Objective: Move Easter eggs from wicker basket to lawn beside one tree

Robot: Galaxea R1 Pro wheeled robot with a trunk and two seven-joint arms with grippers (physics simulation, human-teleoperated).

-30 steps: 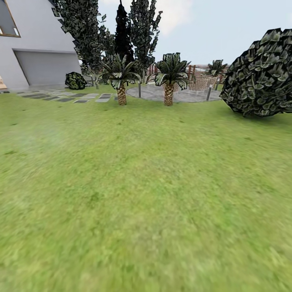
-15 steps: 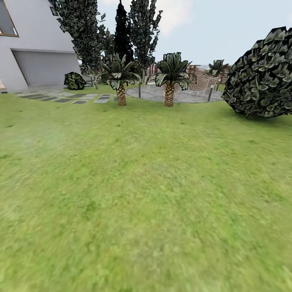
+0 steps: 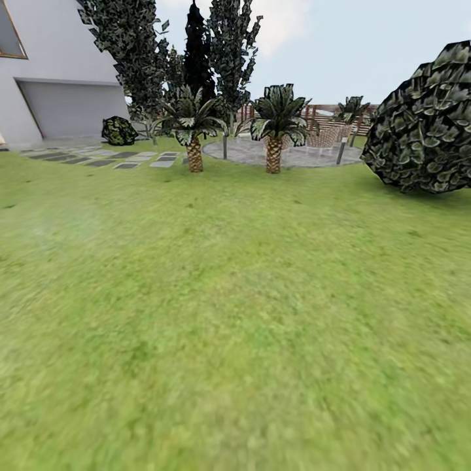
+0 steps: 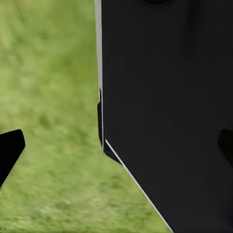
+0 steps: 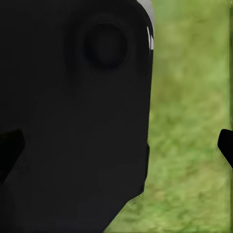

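The lawn (image 3: 235,294) stretches wide and green in the head view. The Easter eggs and the wicker basket are out of view. Two trees with mottled green leaves (image 3: 127,46) (image 3: 232,46) stand at the far back, near the house. My left gripper (image 4: 116,148) is open over grass, one dark fingertip (image 4: 9,150) at the edge of its wrist view and a black part of the robot between the fingers. My right gripper (image 5: 116,148) is open too, its fingertip (image 5: 225,145) over grass, with nothing held.
Two palms (image 3: 194,127) (image 3: 275,124) stand at the lawn's far edge before a round grey patio (image 3: 294,156) with wicker chairs (image 3: 327,136). A big dark bush (image 3: 425,124) fills the right. A black conifer (image 3: 196,46), the grey house (image 3: 59,91) and stepping stones (image 3: 98,157) lie back left.
The whole head view has shifted a little: the bush slides right and grows, the house slides left, so the camera has moved forward. Nothing in the garden itself has moved.
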